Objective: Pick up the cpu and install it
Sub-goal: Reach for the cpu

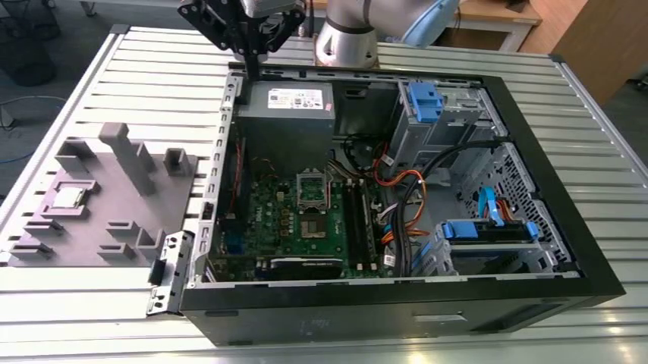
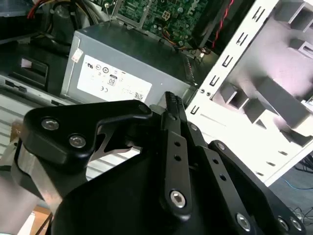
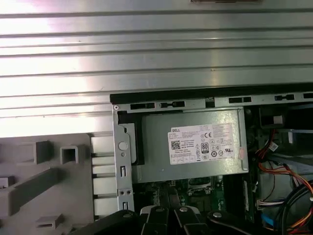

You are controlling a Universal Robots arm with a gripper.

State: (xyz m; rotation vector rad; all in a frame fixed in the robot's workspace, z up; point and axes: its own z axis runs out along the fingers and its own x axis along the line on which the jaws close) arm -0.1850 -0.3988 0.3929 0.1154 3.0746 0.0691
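Supporting surface: a pale ribbed aluminium table (image 1: 142, 68) of long parallel slats, glossy under the room light; it carries everything.
Room, exterior view's left: dark floor beyond the table edge, with a black wire basket (image 1: 26, 53) standing on it.
Tray: a grey moulded plastic tray (image 1: 132, 182) with upright blocks and recesses, lying flat on the table just beside the case.
Task's thing: the small flat square cpu (image 1: 69, 198) with a silvery metal top and pale rim, seated in a recess of the tray, well apart from the gripper.
Pincer: the black two-finger gripper (image 1: 249, 64) hangs over the case's rear corner near the tray side; its fingers (image 2: 171, 105) are clenched together, with nothing between them.
Case: a black open-sided tower computer case (image 1: 405, 318) lying on its side.
Inside: a big grey metal power supply box (image 1: 288, 117), a green motherboard (image 1: 278, 220) with a dark square socket frame (image 1: 312, 191), and blue plastic brackets (image 1: 423, 98) on the drive cages.
Writing: a white label (image 3: 200, 144) with small black print and marks on the power supply box.
Room, exterior view's right: the pale robot arm (image 1: 344, 38) rises behind the case, and brown wooden furniture (image 1: 592, 38) stands past the table.
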